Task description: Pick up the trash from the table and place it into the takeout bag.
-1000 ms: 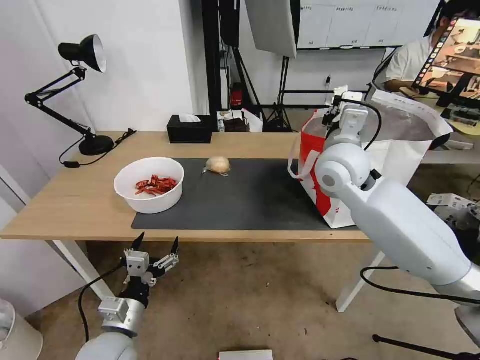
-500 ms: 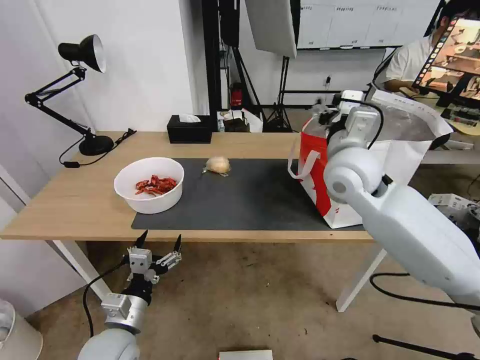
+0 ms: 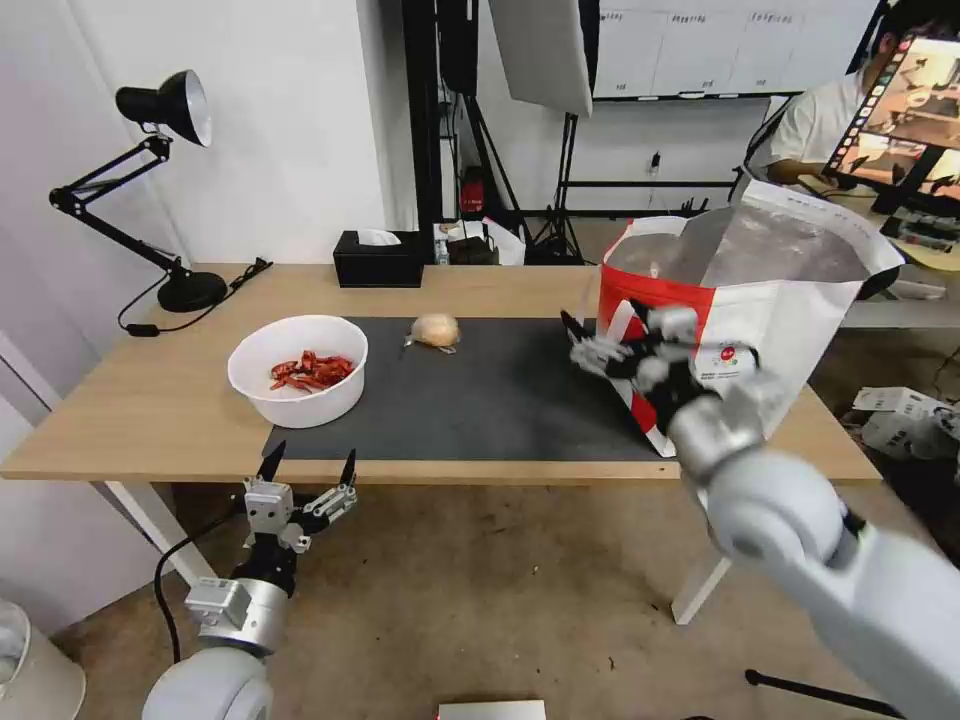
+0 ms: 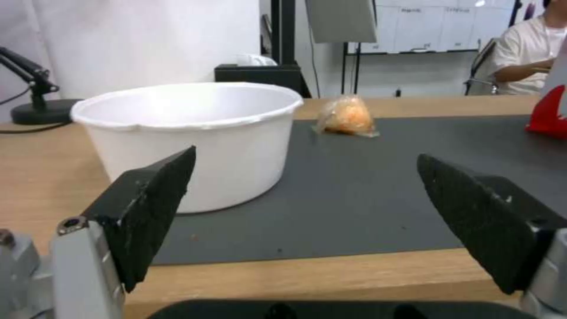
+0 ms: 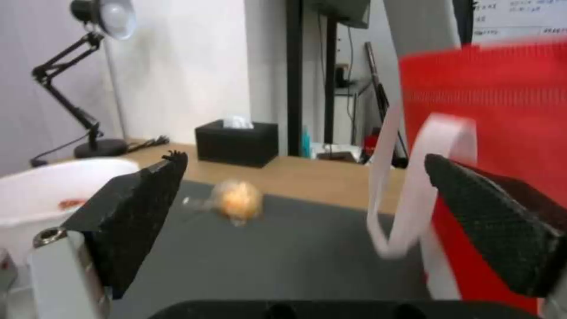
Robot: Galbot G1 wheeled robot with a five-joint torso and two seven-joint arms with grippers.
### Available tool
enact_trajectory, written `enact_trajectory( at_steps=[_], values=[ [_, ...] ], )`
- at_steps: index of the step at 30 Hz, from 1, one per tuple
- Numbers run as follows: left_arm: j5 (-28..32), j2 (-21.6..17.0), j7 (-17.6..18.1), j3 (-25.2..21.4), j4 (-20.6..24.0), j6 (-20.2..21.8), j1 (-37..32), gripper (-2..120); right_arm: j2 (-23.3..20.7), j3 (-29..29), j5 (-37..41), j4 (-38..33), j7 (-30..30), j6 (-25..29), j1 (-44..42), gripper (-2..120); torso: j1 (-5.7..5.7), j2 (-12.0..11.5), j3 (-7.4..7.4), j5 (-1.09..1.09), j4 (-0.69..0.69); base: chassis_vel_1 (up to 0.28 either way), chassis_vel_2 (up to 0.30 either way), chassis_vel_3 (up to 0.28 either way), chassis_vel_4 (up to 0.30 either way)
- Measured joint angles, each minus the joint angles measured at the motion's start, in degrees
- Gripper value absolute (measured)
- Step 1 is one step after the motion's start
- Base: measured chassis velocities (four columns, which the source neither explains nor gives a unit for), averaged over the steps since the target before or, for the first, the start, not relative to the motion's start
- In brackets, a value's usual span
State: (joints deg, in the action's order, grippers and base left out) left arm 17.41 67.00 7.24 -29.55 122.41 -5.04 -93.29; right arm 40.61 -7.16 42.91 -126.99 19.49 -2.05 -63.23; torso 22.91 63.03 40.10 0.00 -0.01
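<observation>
A: Left gripper [image 3: 305,480] spread wide, empty, in front of table [image 3: 150,400] near edge. Right gripper [image 3: 610,350] also agape w/ nothing held, by takeout bag [image 3: 780,300] at right end.

B: Bowl of shell scraps [image 3: 298,368] on mat [image 3: 500,400] left edge: prob. light, thin-walled; pinch rim. Wrapped lump [image 3: 437,329] nr mat far edge: soft, slippery film.

A: From my head camera I look forward and down over the table [image 3: 150,400], whole top visible.

B: My left wrist camera sits low at the table's front edge; the right hangs just above it, beside the takeout bag [image 5: 502,133].

A: All 3 share the white bowl [image 3: 298,368].
</observation>
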Motion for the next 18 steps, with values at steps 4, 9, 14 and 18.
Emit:
enact_trajectory(
  at_steps=[4, 9, 14, 18],
  values=[
    [-0.3, 0.6, 0.0, -1.1, 0.5, 0.1, -1.3, 100, 3.0, -2.2, -6.8, 1.4, -3.7, 5.6, -9.8, 100, 0.0, 0.0, 0.0, 0.03, 0.01, 0.0, 0.0, 0.0, 0.0],
    [-0.4, 0.5, 0.2, -1.3, 0.5, 0.7, -1.5, 100, 6.9, -3.4, -15.5, 4.8, -4.8, 10.7, -16.6, 100, 0.0, 0.0, 0.0, 0.02, 0.0, 0.0, 0.0, 0.0, 0.0],
    [-0.4, 0.3, 1.7, -0.3, 0.4, 1.8, -1.7, 100, 11.0, -3.0, -23.0, 8.2, -4.7, 12.4, -20.9, 100, 0.0, 0.0, 0.0, 0.0, 0.0, 0.0, 0.0, 0.0, 0.0],
    [-0.6, 0.4, 1.8, 0.0, 0.0, 1.9, -1.8, 100, 11.8, -2.7, -23.9, 9.0, -4.2, 12.5, -21.2, 100, 0.0, 0.0, 0.01, 0.0, 0.01, 0.0, 0.0, 0.0, 0.0]
  ],
)
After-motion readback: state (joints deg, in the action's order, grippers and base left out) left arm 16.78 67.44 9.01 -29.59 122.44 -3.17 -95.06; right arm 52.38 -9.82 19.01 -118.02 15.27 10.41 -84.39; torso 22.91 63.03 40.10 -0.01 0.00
